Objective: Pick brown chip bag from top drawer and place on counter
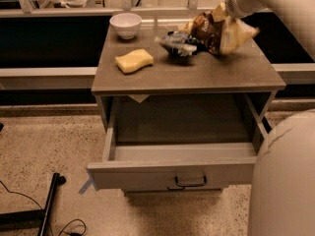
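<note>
The brown chip bag (215,32) is tilted over the back right of the counter (197,73), its lower end at or just above the surface. My gripper (222,11) is at the bag's top end, on the white arm that comes in from the upper right, and it is opening to let go of the bag. The top drawer (172,173) is pulled wide open below the counter, and its inside shows nothing in it. Its dark handle (190,182) is at the centre of the front panel.
A dark blue-and-white bag (177,43) lies just left of the brown bag. A yellow sponge (134,60) and a white bowl (125,23) are on the counter's left half. My white base (285,181) fills the lower right. A black pole (49,205) lies on the floor.
</note>
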You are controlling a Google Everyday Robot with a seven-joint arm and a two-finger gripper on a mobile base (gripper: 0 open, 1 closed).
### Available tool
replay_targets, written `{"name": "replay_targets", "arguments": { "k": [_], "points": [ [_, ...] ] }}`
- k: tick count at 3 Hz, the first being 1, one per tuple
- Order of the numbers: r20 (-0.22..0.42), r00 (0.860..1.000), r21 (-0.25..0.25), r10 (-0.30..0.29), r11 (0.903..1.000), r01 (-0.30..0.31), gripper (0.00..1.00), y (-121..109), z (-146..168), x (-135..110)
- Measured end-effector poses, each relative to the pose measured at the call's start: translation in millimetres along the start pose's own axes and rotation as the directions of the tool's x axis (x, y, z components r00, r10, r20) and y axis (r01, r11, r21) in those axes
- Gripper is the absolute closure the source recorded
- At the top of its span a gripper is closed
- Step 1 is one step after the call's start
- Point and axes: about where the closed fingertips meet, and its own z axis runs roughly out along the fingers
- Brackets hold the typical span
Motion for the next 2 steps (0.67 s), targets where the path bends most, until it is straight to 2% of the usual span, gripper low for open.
{"name": "replay_targets", "arguments": {
  "k": [1,2],
  "points": [
    [0.025,1.0,-0.031,0.003,0.9995,-0.002,0.0,0,-4,-4],
    [0.083,0.995,-0.07,0.05,0.9965,-0.044,0.0,-13,-24,-15]
  ]
}}
